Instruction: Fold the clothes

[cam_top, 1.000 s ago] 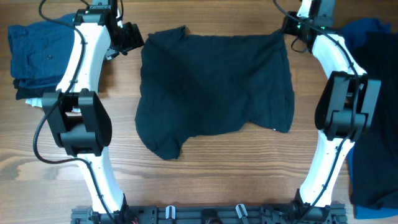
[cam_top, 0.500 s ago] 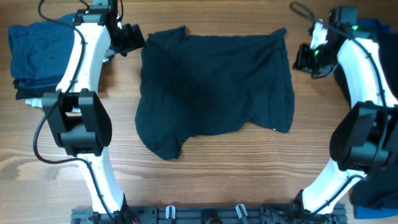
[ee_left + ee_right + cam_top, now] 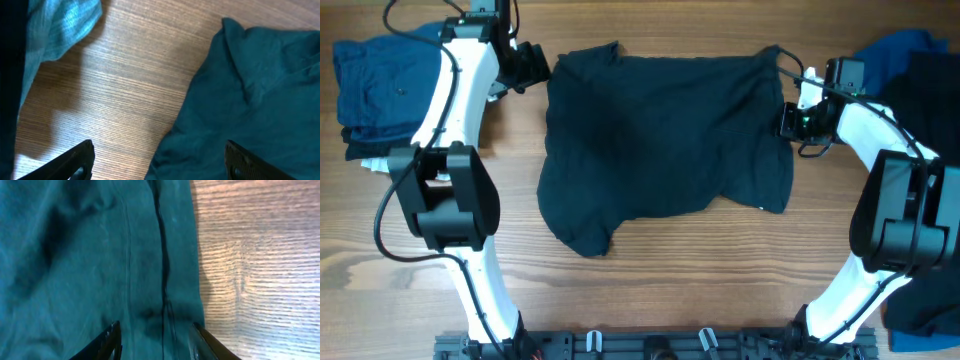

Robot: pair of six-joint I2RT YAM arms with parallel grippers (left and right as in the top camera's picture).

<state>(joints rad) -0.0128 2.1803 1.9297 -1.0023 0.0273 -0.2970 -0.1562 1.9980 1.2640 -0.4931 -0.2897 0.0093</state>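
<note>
Our left gripper (image 3: pixel 527 62) has not moved in the last second. It hangs just off the far-left corner of the plain, near-black navy short-sleeved cloth shirt (image 3: pixel 660 130), jaws spread wide and holding nothing, with wood and the shirt's edge below them in the left wrist view. To its left sits the folded mid-blue garment stack (image 3: pixel 375 85), untouched. The shirt lies spread open across the middle of the wooden table (image 3: pixel 650 300), rumpled along its near edge, and its outline is the same as a second ago. The change is on the right: our right gripper (image 3: pixel 792 120) left the far-right corner, swung out over bare wood, and has now come back in nearer to us, at the middle of the shirt's right edge. Its jaws stand apart and empty, straddling the side seam (image 3: pixel 162 280) just inside the hem. We judge that the spreading is done and that the right arm is setting up a grasp on this edge for the first fold, while the left is not yet placed to match it
</note>
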